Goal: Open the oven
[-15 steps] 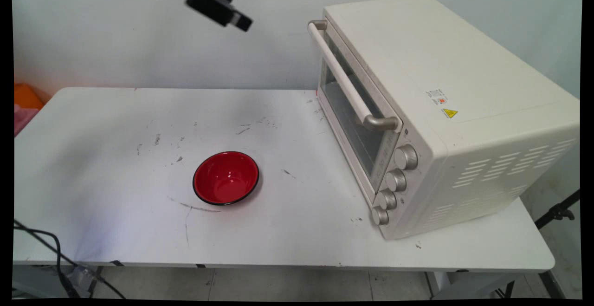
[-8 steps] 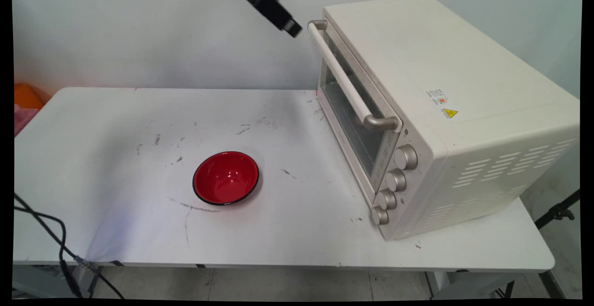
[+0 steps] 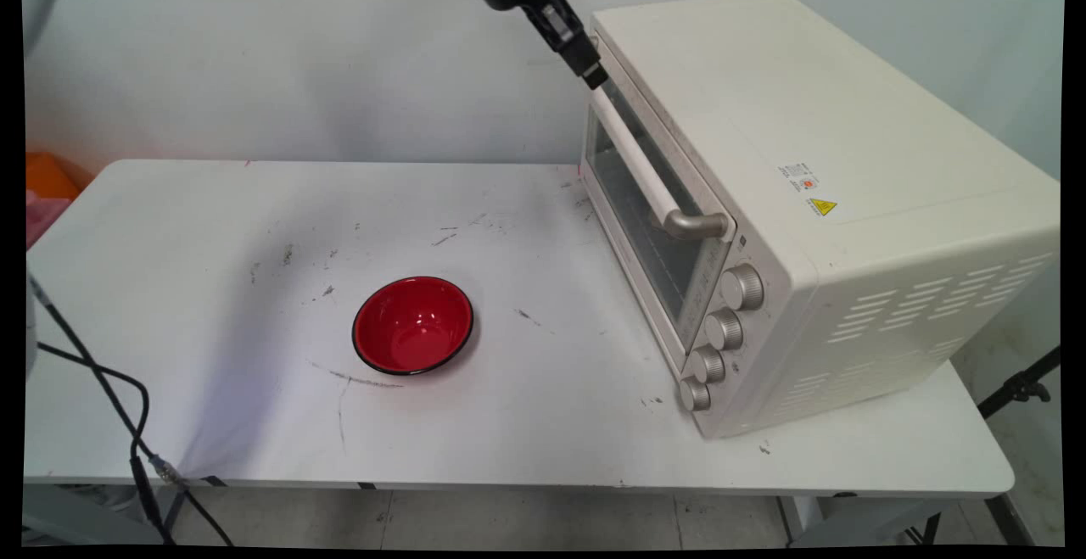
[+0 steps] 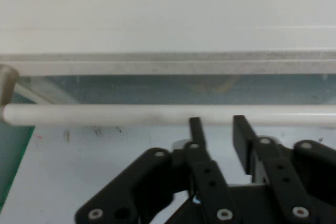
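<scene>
One sec ago my pincer (image 3: 594,77) hung out left over the table (image 3: 212,228); now it's up against the far end of the oven (image 3: 806,203) handle (image 4: 168,114), fingers a bit apart, pinching nothing. Red bowl (image 3: 413,325) hasn't moved, mid-table. Oven top has a yellow warning sticker (image 3: 821,206), txt too small to read.

Toaster oven (image 3: 814,203) on table's right side, door shut.
Cream-white box set at an angle, glass door (image 3: 645,211) facing left toward the red bowl (image 3: 413,324). Pale bar handle (image 4: 168,114) is mounted across the door's top edge on metal end brackets. Four silver knobs (image 3: 719,332) are stacked at the front's near end. Vent slots and a warning sticker are seen on the casing.
</scene>
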`<state>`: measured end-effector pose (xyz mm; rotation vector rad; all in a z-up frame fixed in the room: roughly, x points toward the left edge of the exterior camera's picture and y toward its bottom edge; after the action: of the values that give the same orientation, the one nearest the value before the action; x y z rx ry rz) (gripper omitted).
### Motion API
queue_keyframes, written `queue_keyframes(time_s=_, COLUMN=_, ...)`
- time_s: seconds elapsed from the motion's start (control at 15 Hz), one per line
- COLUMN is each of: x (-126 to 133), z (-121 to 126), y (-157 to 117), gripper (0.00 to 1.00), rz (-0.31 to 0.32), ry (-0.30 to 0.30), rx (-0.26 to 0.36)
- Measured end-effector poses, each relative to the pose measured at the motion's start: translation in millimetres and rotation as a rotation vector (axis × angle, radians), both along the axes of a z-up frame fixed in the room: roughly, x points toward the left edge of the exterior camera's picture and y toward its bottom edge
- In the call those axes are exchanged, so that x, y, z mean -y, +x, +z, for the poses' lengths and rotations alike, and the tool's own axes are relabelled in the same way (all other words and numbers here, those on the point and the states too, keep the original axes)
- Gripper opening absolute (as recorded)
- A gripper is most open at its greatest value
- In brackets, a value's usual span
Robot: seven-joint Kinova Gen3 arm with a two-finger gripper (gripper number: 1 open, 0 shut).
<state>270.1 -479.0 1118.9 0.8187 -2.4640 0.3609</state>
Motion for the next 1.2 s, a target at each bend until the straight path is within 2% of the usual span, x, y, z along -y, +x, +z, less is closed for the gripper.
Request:
queue_keyframes(time_s=0.47, x=21.9, z=-12.2, y=-25.9, gripper=0.00, rz=-0.048, ry=0.045, rx=0.032)
queue_keyframes(time_s=1.2, x=48.7, z=-40.2, y=-41.4, gripper=0.00, rz=-0.053, ry=0.096, rx=0.054)
